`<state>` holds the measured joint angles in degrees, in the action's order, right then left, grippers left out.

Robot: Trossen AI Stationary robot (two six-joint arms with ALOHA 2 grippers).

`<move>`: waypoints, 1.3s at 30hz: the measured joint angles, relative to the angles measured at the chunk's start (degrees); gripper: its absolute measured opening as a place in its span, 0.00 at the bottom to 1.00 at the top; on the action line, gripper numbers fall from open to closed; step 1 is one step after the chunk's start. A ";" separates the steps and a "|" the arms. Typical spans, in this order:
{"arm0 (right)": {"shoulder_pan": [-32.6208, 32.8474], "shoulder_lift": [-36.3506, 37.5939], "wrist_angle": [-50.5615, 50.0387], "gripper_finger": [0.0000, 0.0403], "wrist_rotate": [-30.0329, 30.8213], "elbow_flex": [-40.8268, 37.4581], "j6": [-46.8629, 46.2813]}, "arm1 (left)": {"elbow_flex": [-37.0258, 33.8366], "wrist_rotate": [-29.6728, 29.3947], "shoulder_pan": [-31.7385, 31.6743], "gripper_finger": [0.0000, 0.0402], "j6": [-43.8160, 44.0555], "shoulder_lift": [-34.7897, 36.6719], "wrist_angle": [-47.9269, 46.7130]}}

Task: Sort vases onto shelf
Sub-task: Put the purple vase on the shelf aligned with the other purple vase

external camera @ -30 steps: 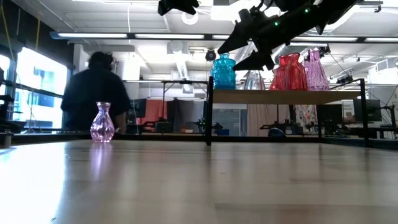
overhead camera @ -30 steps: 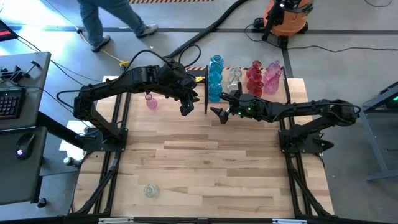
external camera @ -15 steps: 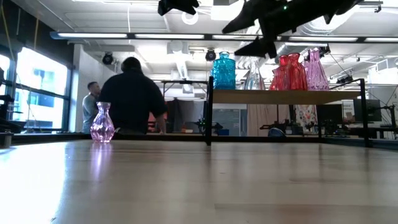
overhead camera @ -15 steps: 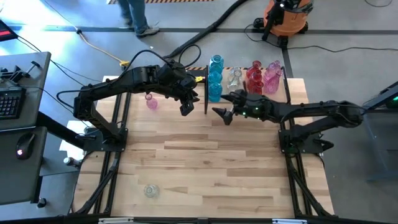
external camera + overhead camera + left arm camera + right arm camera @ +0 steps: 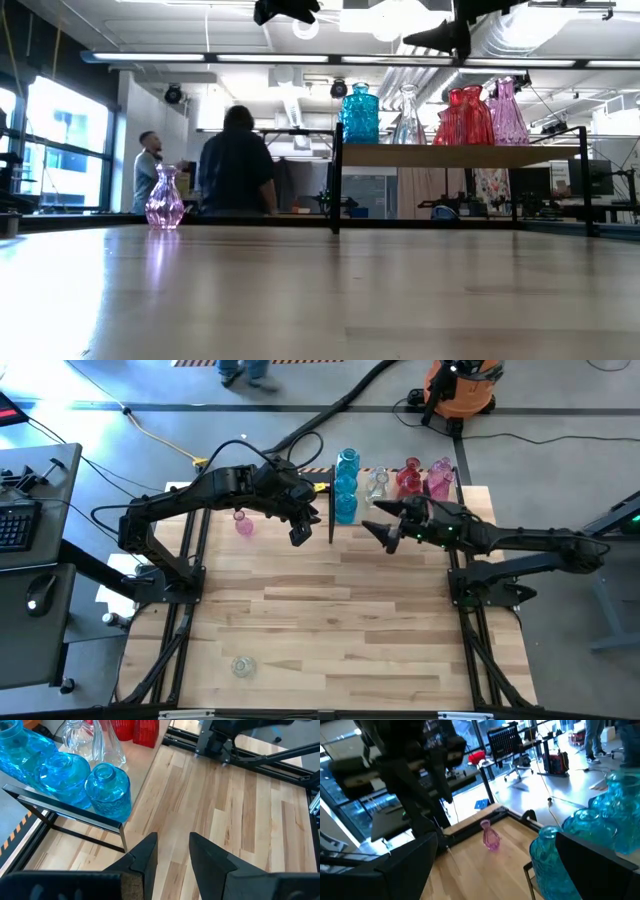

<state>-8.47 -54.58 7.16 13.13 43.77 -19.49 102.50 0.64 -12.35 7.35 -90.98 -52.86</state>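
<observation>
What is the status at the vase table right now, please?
Both grippers open, empty: left gripper, right gripper beside shelf. Pink vase and clear vase unshelved. Nothing in the way.

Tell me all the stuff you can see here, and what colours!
Blue vases: three, blue, shelf's left end.
Clear vases: at least one, clear, mid-shelf.
Red vases: red, count unclear, shelf's right part.
Pink shelf vases: pink, count unclear, shelf's right end.
Pink vase: one, table, left of shelf.
Clear vase: one, table's near-left.
Shelf: one, plywood, far edge.
People: two, background.
Left gripper: empty, beside shelf.
Right gripper: open, before shelf.
</observation>
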 joint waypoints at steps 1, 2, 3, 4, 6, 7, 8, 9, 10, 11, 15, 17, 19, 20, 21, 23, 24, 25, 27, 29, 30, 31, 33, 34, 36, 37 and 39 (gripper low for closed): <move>-0.04 0.44 -0.06 0.99 -0.02 0.00 0.00 | 0.00 0.00 0.01 0.26 0.02 0.00 0.00; -0.07 0.81 -0.11 0.99 0.00 0.00 0.00 | 0.00 0.00 0.01 0.26 0.00 0.00 -0.02; -0.07 1.09 0.01 0.99 -0.01 0.00 0.00 | 0.00 -0.01 -0.01 0.26 0.00 0.00 -0.01; -0.07 1.41 -0.05 0.99 -0.01 0.00 -0.01 | 0.00 -0.01 0.00 0.26 0.02 0.00 0.00; -0.06 1.64 0.17 0.99 -0.01 0.00 -0.01 | 0.00 0.00 0.01 0.26 0.00 0.00 0.00; -0.04 1.71 0.13 0.99 -0.01 0.00 -0.02 | 0.00 0.00 0.01 0.26 0.00 0.00 -0.02; 0.02 1.71 0.17 0.99 -0.02 0.00 -0.02 | 0.00 0.00 0.01 0.26 0.02 0.00 -0.02; 0.18 1.73 0.18 0.99 -0.01 0.00 -0.02 | 0.00 0.00 -0.01 0.26 0.02 0.00 0.00; 0.32 1.74 0.17 0.99 0.00 0.00 -0.01 | 0.00 0.00 0.00 0.26 0.00 0.00 0.00; 0.48 1.74 0.17 0.99 -0.02 0.00 0.00 | 0.00 0.00 -0.01 0.26 0.00 0.00 -0.02; 1.53 1.74 0.11 0.99 -0.04 0.00 0.00 | 0.00 0.00 -0.01 0.26 -1.15 0.00 0.80; 2.19 1.74 -0.20 0.99 -0.03 0.00 0.00 | 0.00 0.00 0.01 0.26 -2.38 -0.29 2.88; 2.86 1.74 -0.61 0.99 -0.04 0.00 0.00 | -0.01 -0.02 -0.01 0.26 -2.04 -0.58 4.18; 3.18 1.74 -0.70 0.99 -0.04 0.00 0.00 | -0.02 -0.04 0.00 0.26 -1.00 -0.65 4.81; 3.48 1.74 -0.81 0.99 -0.04 0.00 0.00 | -0.02 -0.10 0.02 0.26 0.29 -0.92 5.82; 4.08 1.74 -0.90 0.99 -0.04 0.00 0.02 | 0.00 -0.31 0.14 0.26 2.58 -1.29 6.93; 4.35 1.74 -0.76 0.99 -0.04 0.00 0.02 | -0.04 -0.31 0.14 0.26 3.08 -1.41 6.41; 4.53 1.74 -0.56 0.99 -0.04 0.00 0.02 | -0.04 -0.31 0.14 0.26 3.31 -1.66 6.48; 4.85 1.74 0.26 0.99 -0.04 0.00 0.15 | 0.02 -0.05 0.14 0.26 3.34 -2.27 6.83; 5.08 1.74 1.65 0.99 -0.02 0.00 0.34 | -0.04 0.89 -0.16 0.26 3.49 -2.85 5.93; 5.16 1.74 2.33 0.99 -0.04 0.00 0.35 | -0.04 1.36 -0.29 0.26 3.45 -3.08 6.09; 5.14 1.74 2.96 0.99 -0.02 0.00 0.41 | -0.04 2.13 -0.47 0.26 3.43 -3.17 5.25; 5.16 1.74 4.18 0.99 -0.04 0.00 0.44 | -0.04 2.28 -0.97 0.26 2.72 -3.19 1.52; 5.16 1.76 4.33 0.99 -0.04 0.00 0.45 | -0.03 1.75 -1.20 0.26 2.06 -3.19 -0.69; 5.16 1.74 4.26 0.99 -0.06 0.00 0.39 | -0.02 -0.03 -1.79 0.26 0.84 -3.18 -6.86; 5.16 1.74 4.25 0.99 -0.11 0.00 0.28 | -0.02 -1.07 -2.11 0.26 0.28 -3.19 -10.13; 5.16 1.74 4.19 0.99 -0.31 0.00 0.29 | -0.02 -3.90 -2.79 0.26 -0.78 -3.19 -15.62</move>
<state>-3.31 -52.84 11.35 12.81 43.77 -19.19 102.47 -3.26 -15.14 6.57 -94.17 -68.48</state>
